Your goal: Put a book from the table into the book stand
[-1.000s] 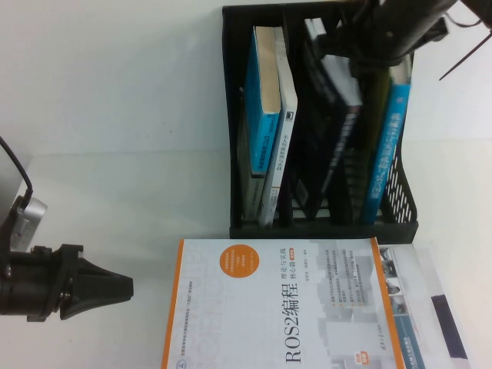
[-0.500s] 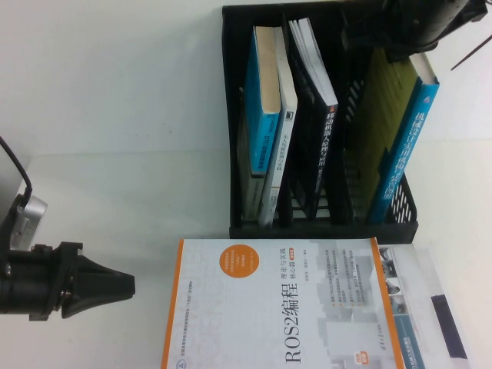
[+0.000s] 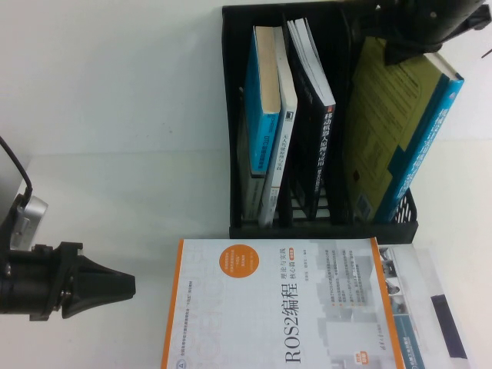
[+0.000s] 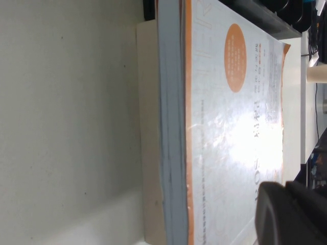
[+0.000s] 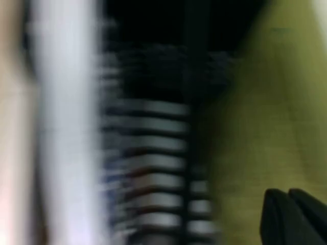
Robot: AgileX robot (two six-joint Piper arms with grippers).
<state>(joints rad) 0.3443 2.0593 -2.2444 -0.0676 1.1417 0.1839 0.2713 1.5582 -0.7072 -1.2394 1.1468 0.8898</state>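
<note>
Plain white and matte, the flat tabletop (image 3: 115,100) carries everything. At its near edge lies the large glossy book with a white cover, orange border, orange circle and black "ROS2" title (image 3: 277,307), flat and face up, its far edge just short of the black plastic multi-slot book stand (image 3: 323,227) with upright dividers and a perforated side panel, which stands toward the far right corner. Under the book's right side a second white-covered book (image 3: 430,307) shows.

In the stand's slots stand a blue-spined book with a white one (image 3: 269,115), a black-covered book (image 3: 315,115), and an olive-covered book with a blue spine (image 3: 392,131) leaning rightward in the last slot.

The left gripper (image 3: 127,286) (black, tapering to a point) hovers near the table's near left edge, clenched on nothing, well left of the ROS2 book. The right gripper (image 3: 411,50) sits at the stand's far right, touching the olive book's top edge; whether it grasps it I cannot tell.
</note>
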